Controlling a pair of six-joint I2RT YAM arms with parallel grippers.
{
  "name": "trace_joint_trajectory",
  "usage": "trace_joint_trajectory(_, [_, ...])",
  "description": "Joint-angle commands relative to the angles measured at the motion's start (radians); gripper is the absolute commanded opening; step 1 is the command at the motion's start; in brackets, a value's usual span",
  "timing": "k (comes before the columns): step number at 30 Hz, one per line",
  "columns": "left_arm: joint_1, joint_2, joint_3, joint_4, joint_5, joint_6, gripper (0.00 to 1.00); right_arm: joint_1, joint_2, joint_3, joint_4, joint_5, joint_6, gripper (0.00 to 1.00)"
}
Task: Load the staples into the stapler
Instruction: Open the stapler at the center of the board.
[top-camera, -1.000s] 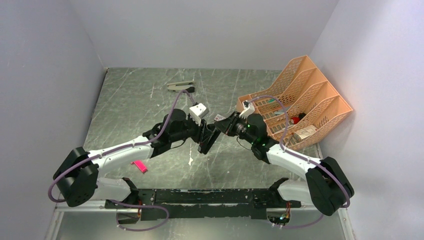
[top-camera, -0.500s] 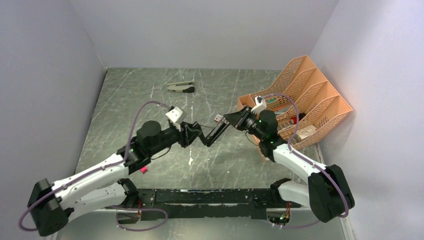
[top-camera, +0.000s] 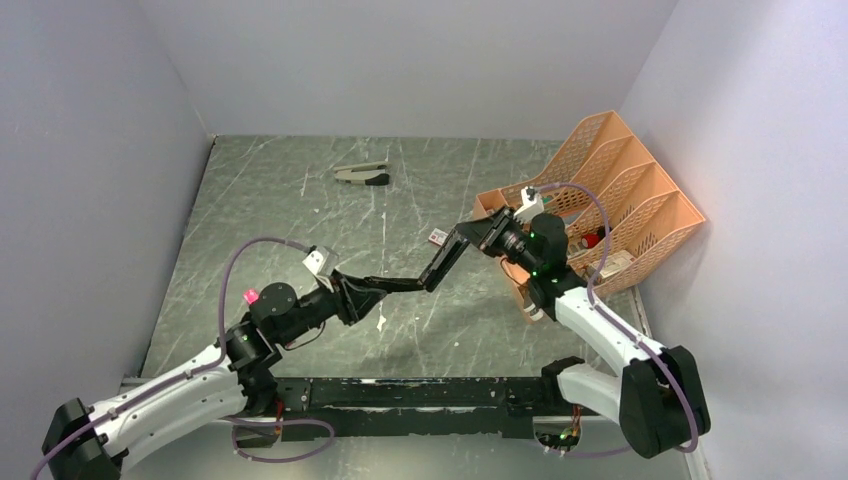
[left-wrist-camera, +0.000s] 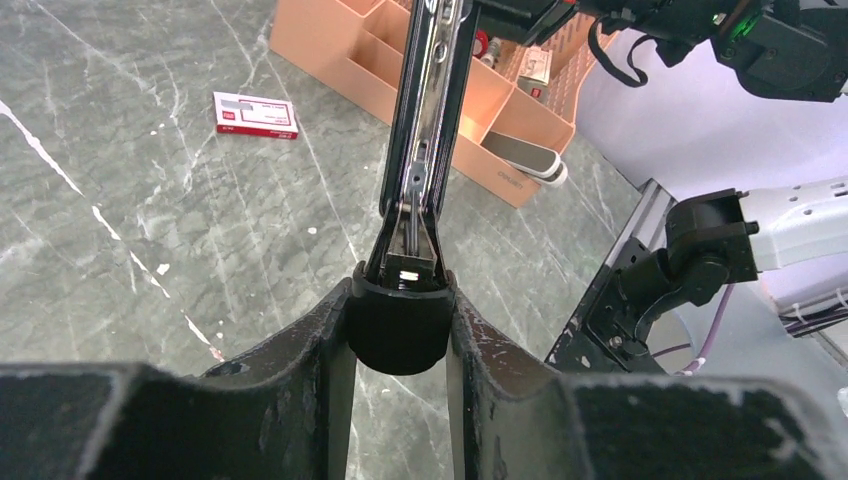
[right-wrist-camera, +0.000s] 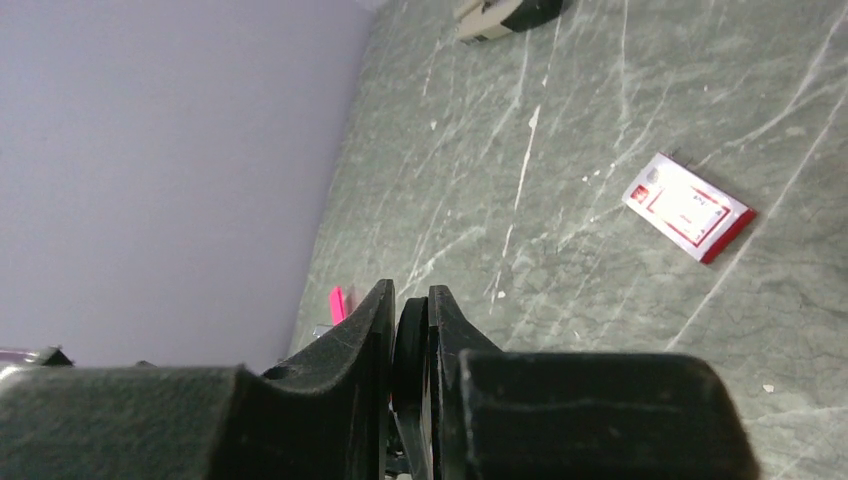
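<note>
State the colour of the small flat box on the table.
Small flat box: white with red edging; best in right wrist view.

The whole tabletop (top-camera: 300, 200) is taken in from high above and behind the arm bases, looking down and forward. The left wrist view is pressed in close, sighted along the stapler (left-wrist-camera: 425, 130) toward the orange organiser (left-wrist-camera: 330, 50). The right wrist view is aimed low across the tabletop toward the left wall. The staple box (left-wrist-camera: 255, 115) is shared by all three.
</note>
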Motion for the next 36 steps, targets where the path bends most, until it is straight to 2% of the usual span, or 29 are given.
trace_joint_trajectory(1, [0.011, -0.049, -0.035, -0.074, -0.105, -0.091, 0.37, -0.031, -0.071, 0.084, 0.064, 0.021, 0.014, 0.00])
trace_joint_trajectory(7, [0.011, -0.119, -0.025, -0.192, -0.179, -0.133, 0.54, -0.033, -0.112, 0.106, 0.040, 0.047, 0.019, 0.00])
trace_joint_trajectory(13, [0.011, -0.193, 0.005, -0.264, -0.214, -0.121, 0.62, -0.032, -0.137, 0.115, 0.042, 0.046, 0.031, 0.00])
trace_joint_trajectory(17, [0.011, -0.191, 0.044, -0.249, -0.217, -0.060, 0.66, -0.032, -0.151, 0.114, 0.038, 0.036, 0.039, 0.00])
trace_joint_trajectory(21, [0.011, -0.080, 0.094, -0.095, -0.149, 0.081, 0.70, -0.032, -0.162, 0.092, 0.052, 0.024, 0.063, 0.00])
trace_joint_trajectory(28, [0.009, 0.296, 0.299, -0.036, 0.053, 0.340, 0.77, -0.033, -0.147, 0.054, 0.124, -0.034, 0.131, 0.00])
trace_joint_trajectory(36, [-0.009, 0.418, 0.314, 0.115, 0.196, 0.468, 0.79, -0.033, -0.150, 0.038, 0.138, -0.060, 0.144, 0.00])
